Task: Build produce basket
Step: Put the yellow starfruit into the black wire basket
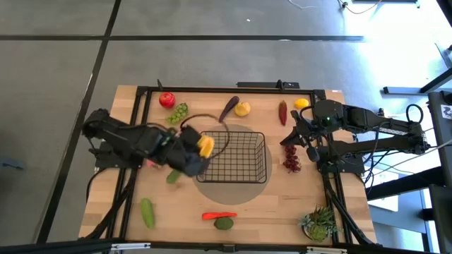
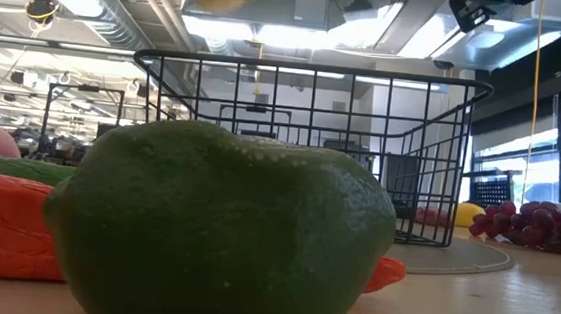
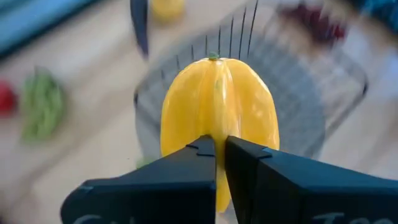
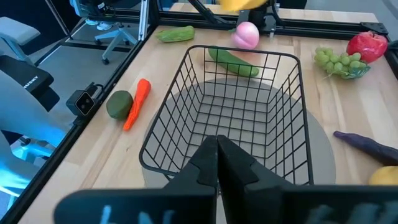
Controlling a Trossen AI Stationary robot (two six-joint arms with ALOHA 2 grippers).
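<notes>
The basket [image 1: 236, 156] sits mid-worktop [image 1: 282, 204] on a round mat [image 1: 233, 194]. The left gripper [image 1: 201, 149] hangs over the basket's left rim, its jaws closed on a starfruit [image 1: 205, 146]. The right gripper [image 1: 291, 137] waits at the basket's right, just above a bunch of grapes [image 1: 292, 159]. Behind the basket lie a tomato [image 1: 167, 99], an eggplant [image 1: 229, 108] and a lemon [image 1: 242, 109]. In front lie a carrot [image 1: 219, 215] and an avocado [image 1: 224, 224]; a potted plant [image 1: 319, 222] stands at the front right corner.

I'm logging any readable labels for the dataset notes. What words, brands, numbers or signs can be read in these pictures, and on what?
None can be read.
The basket and the yellow fruit held in the left gripper carry no print.
Faint raised marks run along the bottom edge of that gripper's body in the left wrist view, too blurred to read.
The room behind shows no readable signs in the low view.
</notes>
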